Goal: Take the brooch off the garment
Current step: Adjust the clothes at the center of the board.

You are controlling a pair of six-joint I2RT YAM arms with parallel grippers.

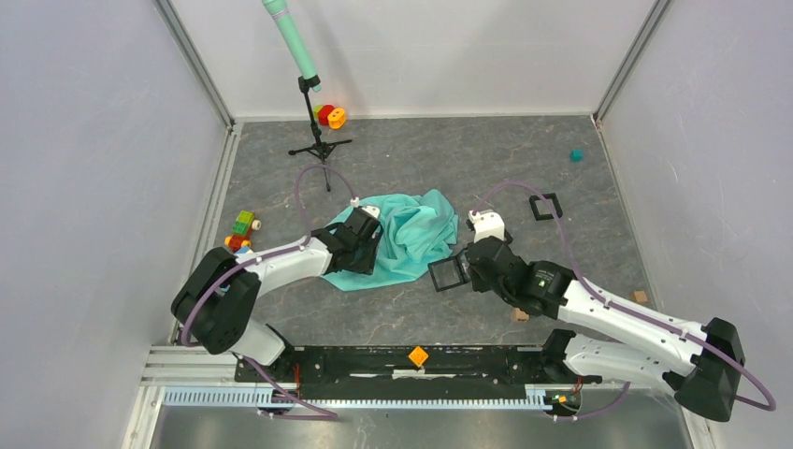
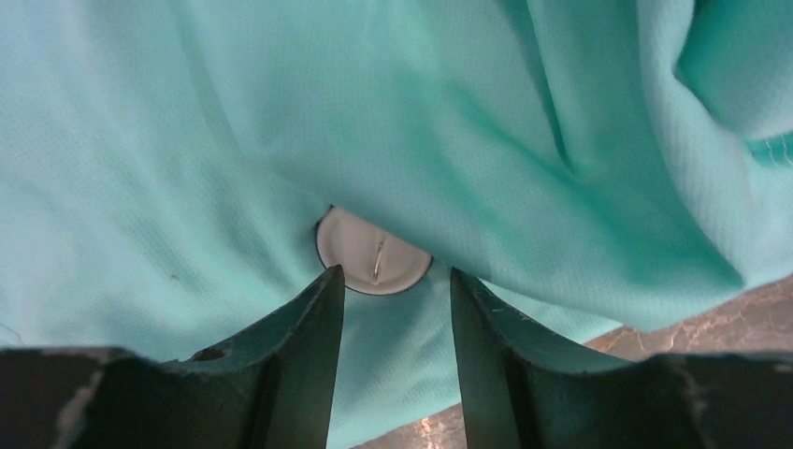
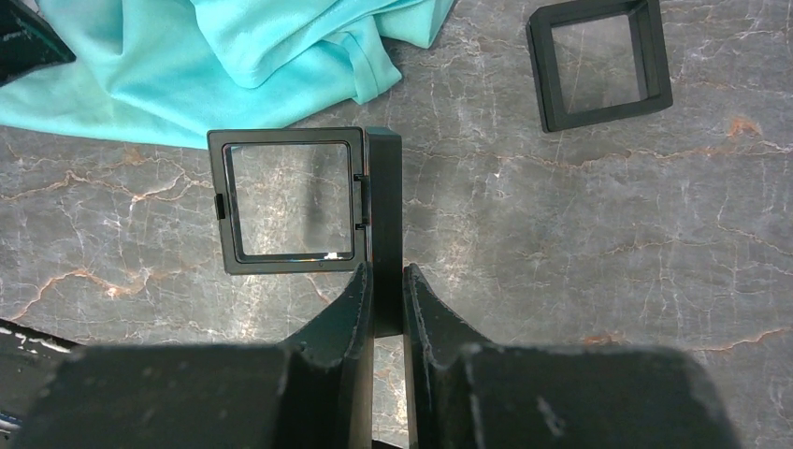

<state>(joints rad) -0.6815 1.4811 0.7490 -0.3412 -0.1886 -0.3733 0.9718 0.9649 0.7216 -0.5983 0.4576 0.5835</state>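
Garment (image 1: 411,238) lies crumpled mid-table (image 1: 421,159). Left gripper (image 2: 395,279) sits over its 9 o'clock edge, fingers spread apart, gripping nothing. Brooch (image 2: 372,251), a white round disc with a slit, sits at 12 o'clock of the finger gap, just at the tips, upper rim tucked under a cloth fold; contact with the fingers cannot be told. Right gripper (image 3: 383,271), near the garment's 4 o'clock, is clamped on the side wall of a black frame case (image 3: 288,199) with a clear window. Second black frame (image 3: 598,58) lies apart at its 1 o'clock.
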